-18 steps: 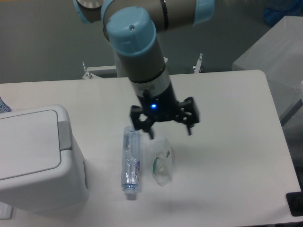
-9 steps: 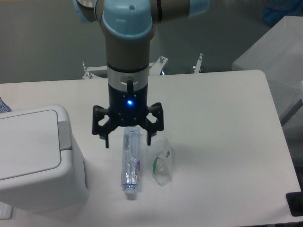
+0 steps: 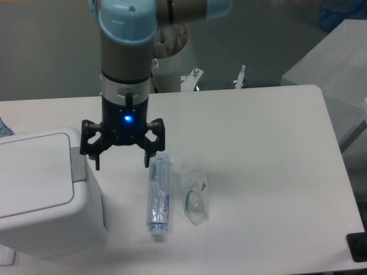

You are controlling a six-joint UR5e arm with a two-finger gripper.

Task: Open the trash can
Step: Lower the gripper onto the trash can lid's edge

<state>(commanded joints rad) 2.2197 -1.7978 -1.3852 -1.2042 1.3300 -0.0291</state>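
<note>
The trash can (image 3: pixel 43 197) is a large boxy white bin at the left edge of the table. Its flat lid lies shut, and a small grey push tab (image 3: pixel 77 164) sits on its right side. My gripper (image 3: pixel 121 162) hangs open just right of the bin, fingers pointing down, with nothing between them. The left fingertip (image 3: pixel 97 163) is close beside the grey tab; I cannot tell if it touches.
A clear plastic bottle (image 3: pixel 157 192) lies on the white table (image 3: pixel 269 172) just below and right of the gripper. A crumpled clear wrapper (image 3: pixel 195 195) lies beside it. A grey box stands off the table at the far right.
The arm has swung left across the table, carrying the open gripper from above the bottle and wrapper to the trash can's right side. Nothing on the table has shifted.
</note>
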